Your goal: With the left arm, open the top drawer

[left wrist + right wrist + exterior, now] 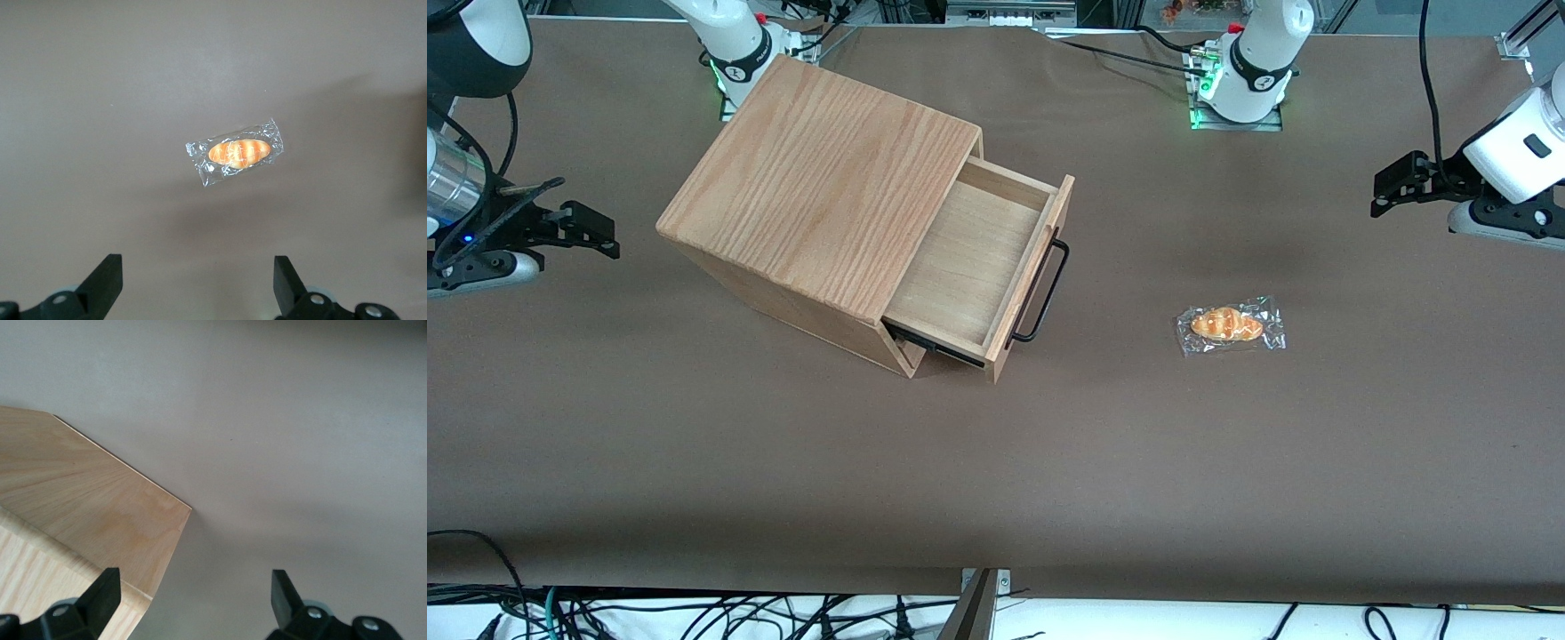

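The top drawer (pixel 969 267) stood pulled out, seemingly fully; the gripper (pixel 1392 191) hung well clear, fingers (pixel 103 283) spread empty, needing only steady parking.

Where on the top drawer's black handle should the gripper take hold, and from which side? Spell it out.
Grip the straight middle of the black bar handle, coming down from above with one finger on each flank of the bar. The bar stands off the front of the top drawer, leaving a gap for a finger. The drawer is already pulled out. The gripper hangs open toward the working arm's end, above the table.
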